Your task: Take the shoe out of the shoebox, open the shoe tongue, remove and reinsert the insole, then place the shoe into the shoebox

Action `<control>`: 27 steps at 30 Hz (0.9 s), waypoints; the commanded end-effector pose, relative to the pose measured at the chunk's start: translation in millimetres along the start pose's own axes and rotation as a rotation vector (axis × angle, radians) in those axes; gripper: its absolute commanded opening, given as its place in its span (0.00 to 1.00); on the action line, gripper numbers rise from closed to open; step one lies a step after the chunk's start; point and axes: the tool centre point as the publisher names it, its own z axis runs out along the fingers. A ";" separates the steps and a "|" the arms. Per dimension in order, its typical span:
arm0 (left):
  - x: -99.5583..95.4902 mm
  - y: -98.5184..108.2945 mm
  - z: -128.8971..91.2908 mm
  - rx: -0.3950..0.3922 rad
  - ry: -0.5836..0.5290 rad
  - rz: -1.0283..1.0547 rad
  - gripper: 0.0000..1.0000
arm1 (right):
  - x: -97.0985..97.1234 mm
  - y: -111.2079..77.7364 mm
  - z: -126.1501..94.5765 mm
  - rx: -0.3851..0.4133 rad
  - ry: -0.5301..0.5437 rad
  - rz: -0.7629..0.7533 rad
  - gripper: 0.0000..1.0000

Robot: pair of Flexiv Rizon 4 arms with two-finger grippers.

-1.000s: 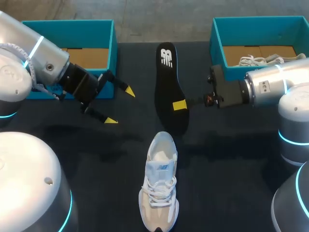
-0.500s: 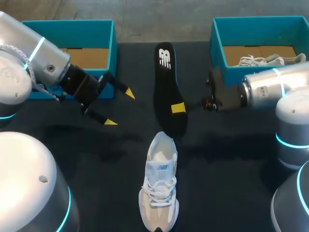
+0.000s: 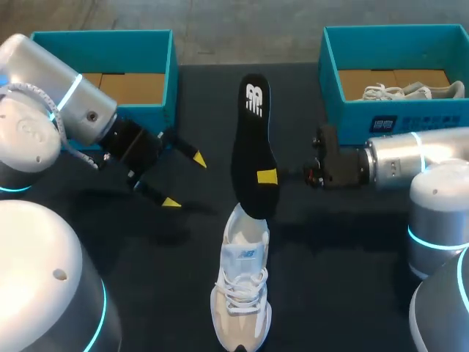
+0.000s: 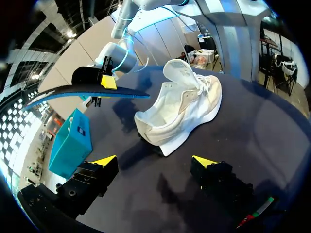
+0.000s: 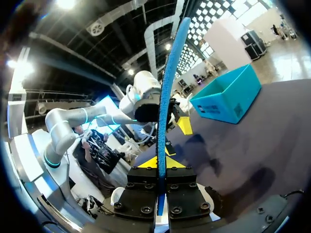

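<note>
The white shoe (image 3: 242, 290) stands on its sole in the middle of the dark worktop (image 3: 352, 242), toe toward me and heel opening toward the far side. In my left wrist view its tongue (image 4: 179, 72) stands up from the opening. The black insole (image 3: 253, 147) is out of the shoe and in the air beyond the heel, lengthwise with the shoe. Its near end is right at the heel opening, and I cannot tell whether it touches.

My right gripper (image 3: 267, 176) comes in from the side and is clamped on that insole near its lower end. The right wrist view shows the insole edge-on, pinched between the two yellow tips with its blue underside facing.

My left gripper (image 3: 184, 181) hangs over the worktop off to the shoe's left, well apart from it. Its fingers are spread wide with nothing between them — the shoe lies ahead of it.

At the far left of the worktop the left shoebox (image 3: 102, 34) is teal, with only its brown cardboard bottom showing. The right shoebox (image 3: 396, 31), far right, holds a second shoe (image 3: 399, 92), also white.
</note>
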 end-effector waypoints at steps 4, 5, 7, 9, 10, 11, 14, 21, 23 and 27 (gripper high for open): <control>4.0 6.4 15.9 0.003 0.012 -0.030 1.00 | 10.2 -13.1 6.3 -0.085 -0.036 -0.004 0.00; 4.6 6.5 17.4 0.006 0.017 -0.037 1.00 | 9.5 -14.9 8.1 -0.105 -0.031 -0.012 0.00; 5.7 6.0 21.2 0.008 0.029 -0.043 1.00 | 8.4 -17.4 10.5 -0.129 -0.028 -0.021 0.00; 6.0 5.6 23.4 -0.004 0.041 -0.040 1.00 | 5.6 -21.1 13.0 -0.163 0.003 -0.026 0.00; 5.7 5.6 23.4 -0.028 0.049 -0.024 1.00 | 5.6 -21.1 13.0 -0.163 0.003 -0.026 0.00; 5.7 5.6 23.4 -0.028 0.049 -0.024 1.00 | 5.6 -21.1 13.0 -0.163 0.003 -0.026 0.00; 5.7 5.6 23.4 -0.028 0.049 -0.024 1.00 | 5.6 -21.1 13.0 -0.163 0.003 -0.026 0.00; 5.7 5.6 23.4 -0.028 0.049 -0.024 1.00 | 5.6 -21.1 13.0 -0.163 0.003 -0.026 0.00; 5.7 5.6 23.4 -0.028 0.049 -0.024 1.00 | 5.6 -21.1 13.0 -0.163 0.003 -0.026 0.00; 6.4 3.5 30.0 -0.031 0.067 -0.063 1.00 | 5.0 -21.6 14.2 -0.163 0.005 -0.026 0.00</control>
